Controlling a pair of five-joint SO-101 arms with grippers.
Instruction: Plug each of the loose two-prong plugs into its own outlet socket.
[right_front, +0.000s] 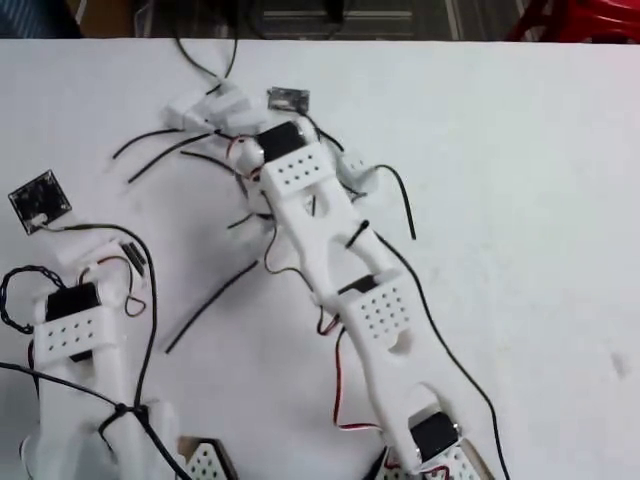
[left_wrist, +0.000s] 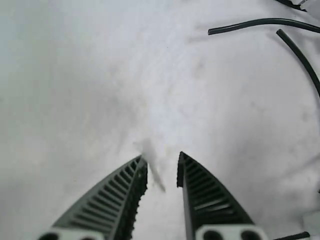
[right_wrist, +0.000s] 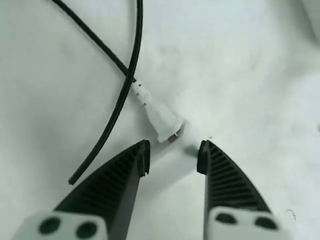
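Black cords (right_front: 210, 305) are lying across the white worktop (right_front: 530, 150) while the right tool (right_wrist: 172, 152) is hovering released near 1 plug (right_wrist: 159, 120) and the left tool (left_wrist: 162, 167) is gaping.

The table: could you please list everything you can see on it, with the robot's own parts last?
table: one, white, under everything.
plug: one, white, lying flat just ahead of the right gripper, prongs toward it.
pieces: a few, white, far side by the right arm's tip; too small to tell plugs from sockets.
cables: several, black, scattered over the middle and left; one runs into the plug.
boards: two, dark, square, one near each arm's tip.
left arm: one, white, near left corner.
right arm: one, white, stretched toward the far side.
left gripper: one, dark jaws apart over bare table.
right gripper: one, dark jaws apart, holding nothing.
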